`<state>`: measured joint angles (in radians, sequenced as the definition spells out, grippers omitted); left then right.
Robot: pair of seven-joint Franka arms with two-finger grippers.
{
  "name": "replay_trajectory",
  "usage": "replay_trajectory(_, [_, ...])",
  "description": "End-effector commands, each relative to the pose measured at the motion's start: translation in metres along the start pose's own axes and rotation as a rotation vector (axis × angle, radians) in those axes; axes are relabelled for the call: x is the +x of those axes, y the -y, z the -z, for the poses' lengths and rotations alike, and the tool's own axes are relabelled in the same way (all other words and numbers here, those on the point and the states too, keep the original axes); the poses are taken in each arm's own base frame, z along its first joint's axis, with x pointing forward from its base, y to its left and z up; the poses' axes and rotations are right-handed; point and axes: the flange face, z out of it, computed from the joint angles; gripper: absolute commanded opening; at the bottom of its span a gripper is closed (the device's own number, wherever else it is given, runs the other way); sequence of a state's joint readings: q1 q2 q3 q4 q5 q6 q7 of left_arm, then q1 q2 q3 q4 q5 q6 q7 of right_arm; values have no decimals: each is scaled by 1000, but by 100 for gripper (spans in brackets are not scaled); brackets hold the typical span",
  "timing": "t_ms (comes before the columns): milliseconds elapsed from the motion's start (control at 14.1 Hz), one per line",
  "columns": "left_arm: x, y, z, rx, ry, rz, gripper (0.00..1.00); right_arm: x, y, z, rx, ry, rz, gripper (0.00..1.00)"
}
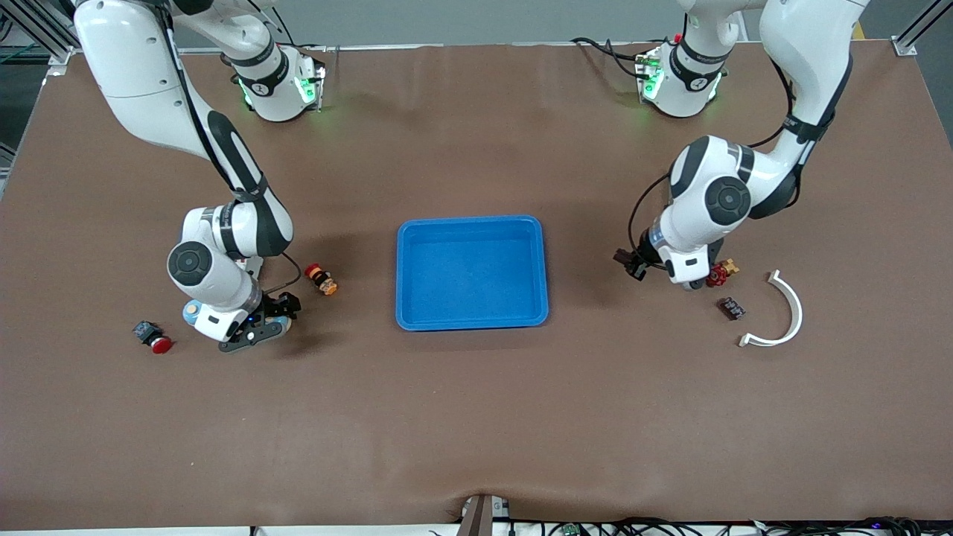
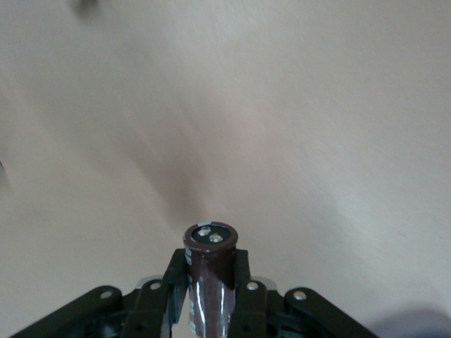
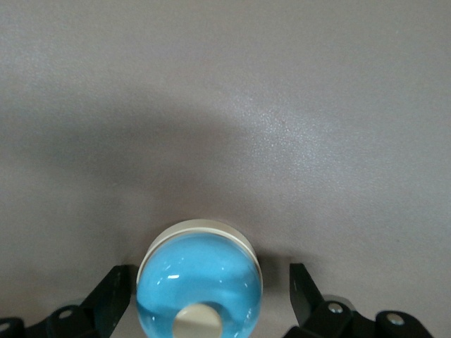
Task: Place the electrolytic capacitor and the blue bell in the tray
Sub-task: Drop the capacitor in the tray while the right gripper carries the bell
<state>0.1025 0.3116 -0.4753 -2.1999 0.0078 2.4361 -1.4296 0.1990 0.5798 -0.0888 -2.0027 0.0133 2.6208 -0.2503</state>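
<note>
Electrolytic capacitor (image 2: 209,271): brown cylinder, clamped between the fingers of the left gripper (image 2: 209,299), up off the brown table (image 1: 476,417) toward the left arm's end. Blue bell (image 3: 199,285) sits on the table between the spread fingers of the right gripper (image 3: 211,292), fingers (image 3: 113,289) apart from it on both sides, at the right arm's end. Tray (image 1: 472,321) mid-table between the arms, nothing in it. Other parts: red-capped button (image 1: 153,336) and orange-red part (image 1: 322,279) near the right gripper; red knob (image 1: 719,273), dark small part (image 1: 731,308) and white curved piece (image 1: 782,313) near the left arm.
</note>
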Motion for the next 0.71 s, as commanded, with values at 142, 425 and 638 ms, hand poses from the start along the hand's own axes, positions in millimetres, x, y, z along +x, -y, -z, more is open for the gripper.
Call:
replay_trajectory(142, [-54,-37,15,-8,25,109,0,3,-3,1,10,-8,0,86])
replay_trajectory(425, [-72,-56,22,-7,39,158,0,2,-4,2,25,-6,-6,59])
replay_trajectory(638, [-96,-65,22,-14,48,182,0,4,0,8,29,-9,-5,55])
